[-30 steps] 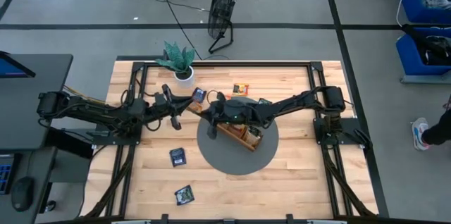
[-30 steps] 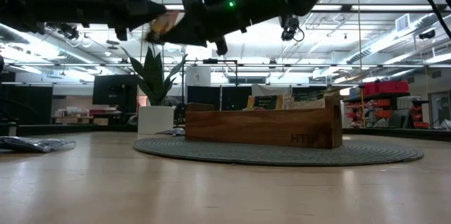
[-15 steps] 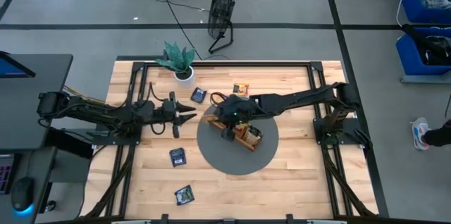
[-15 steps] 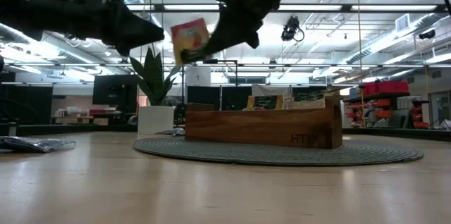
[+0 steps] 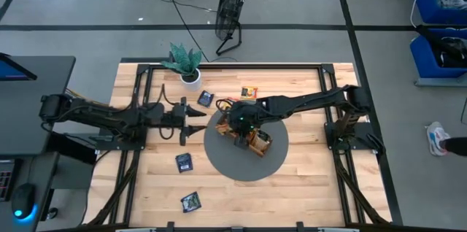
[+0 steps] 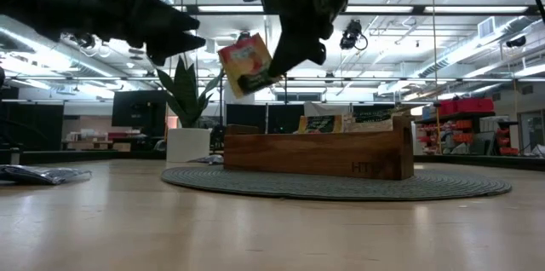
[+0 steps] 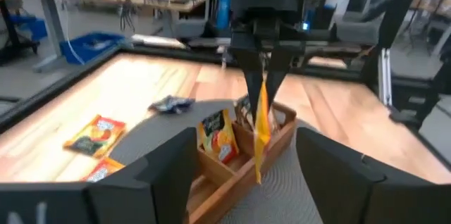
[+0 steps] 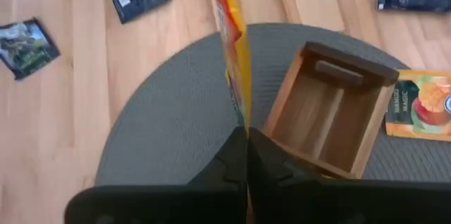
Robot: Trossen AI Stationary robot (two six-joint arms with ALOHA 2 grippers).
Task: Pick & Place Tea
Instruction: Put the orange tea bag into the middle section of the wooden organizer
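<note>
Grey floor surrounds the wooden table, where a round grey mat sits near the middle and carries a long wooden divided tray. Our right hand hangs above the tray's left end, its fingers closed on one orange-yellow sachet that dangles in the air clear of the tray, tilted in the low view and seen edge-on from the right wrist. Our left hand waits just off the mat's left rim, fingers spread apart and holding nothing.

We count four dark sachets lying loose on the table: one near the far edge beside a potted plant, one left of the mat, one by the near edge, and a crumpled one on the far side of the tray. Two orange sachets lie flat at the mat's far rim. Inside the tray one orange sachet stands upright in a compartment; others may stand behind it, but we cannot count them surely.
</note>
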